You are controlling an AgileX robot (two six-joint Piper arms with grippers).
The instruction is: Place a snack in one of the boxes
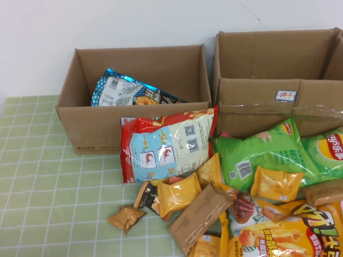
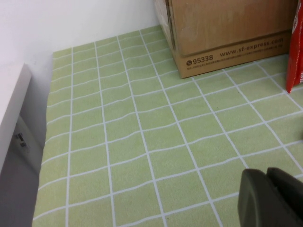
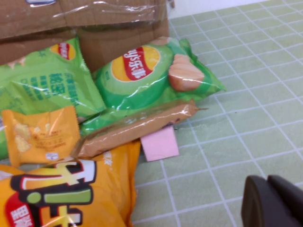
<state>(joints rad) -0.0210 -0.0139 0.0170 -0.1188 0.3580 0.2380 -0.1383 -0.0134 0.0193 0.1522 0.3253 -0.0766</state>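
The shiny blue foil chip bag (image 1: 131,92) lies inside the smaller plain brown box (image 1: 96,126), white back panel up, leaning on the box's left inner side. That box's printed lower front shows in the left wrist view (image 2: 227,33). Neither arm shows in the high view. My left gripper (image 2: 270,177) is shut and empty, well above the green tablecloth, well short of the small box. My right gripper (image 3: 267,182) is shut and empty over bare cloth, to the right of the snack pile.
The larger taped box (image 1: 257,104) with a blue-bordered label stands right of the small one. A red bag (image 1: 166,144) leans on the small box's front. Green bags (image 1: 268,152), orange packets (image 1: 177,195), brown packets (image 1: 198,217) and a big yellow bag (image 1: 289,230) crowd the front right. A white wall edge (image 2: 12,104) is at the left.
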